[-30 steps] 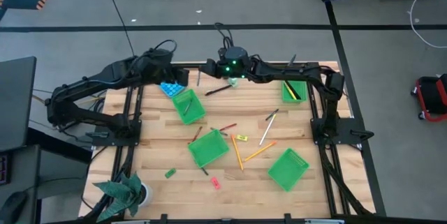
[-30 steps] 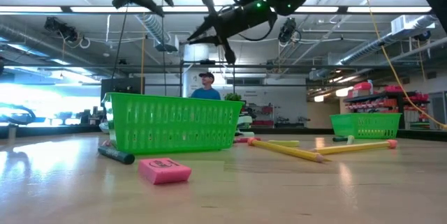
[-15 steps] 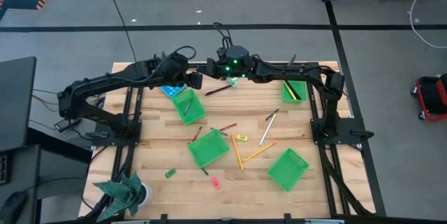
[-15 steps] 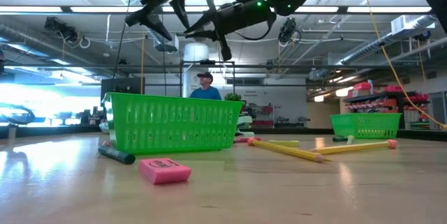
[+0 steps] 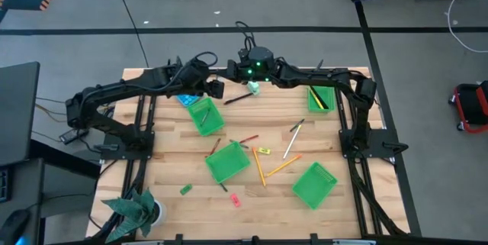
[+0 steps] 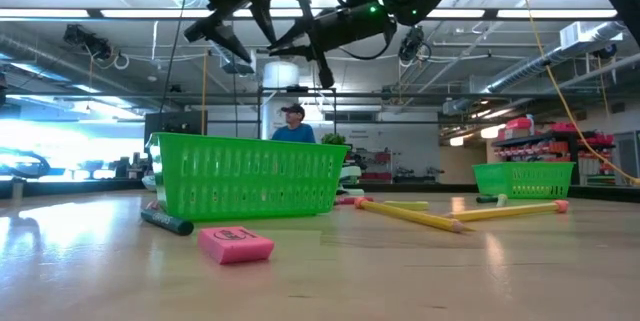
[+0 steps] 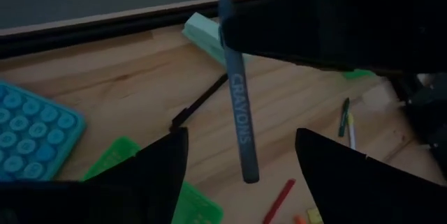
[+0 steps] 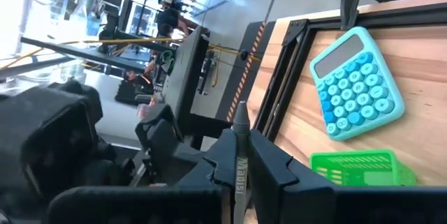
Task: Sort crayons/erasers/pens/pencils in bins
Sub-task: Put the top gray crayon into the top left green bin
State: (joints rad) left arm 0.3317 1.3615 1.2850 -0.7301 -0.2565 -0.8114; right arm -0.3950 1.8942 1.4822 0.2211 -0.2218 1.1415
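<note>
My right gripper (image 6: 308, 43) hangs high over the table's far edge, shut on a dark grey crayon (image 7: 239, 112) printed "CRAYONS". My left gripper (image 5: 214, 88) is open and close beside it on its left. In the left wrist view the crayon's free end (image 7: 250, 172) shows ahead between my open fingers (image 7: 164, 165), untouched. Four green bins (image 5: 204, 115) (image 5: 227, 162) (image 5: 314, 185) (image 5: 321, 98) rest on the table; the far right one holds pens. Pencils (image 5: 259, 167), red crayons (image 5: 248, 138) and small erasers (image 5: 263, 151) (image 6: 235, 244) lie loose on the wood. My right gripper pinches the grey crayon between its two fingers (image 8: 269, 172), which lie across the stick partway along it (image 6: 310, 39). The crayon is lifted clear of the table and lies about level; its longer printed part (image 7: 241, 123) sticks out free toward the table's near side.
A blue calculator (image 8: 356, 84) and a teal-and-white block (image 7: 202, 32) lie near the far edge, with a dark pen (image 5: 238, 98) beside them. A potted plant (image 5: 137, 211) stands at the near left corner. A person (image 6: 295, 121) shows beyond the table.
My left arm has edged its open gripper a little nearer to the right gripper and the held crayon. The right gripper has kept almost still with the crayon in its hold.
</note>
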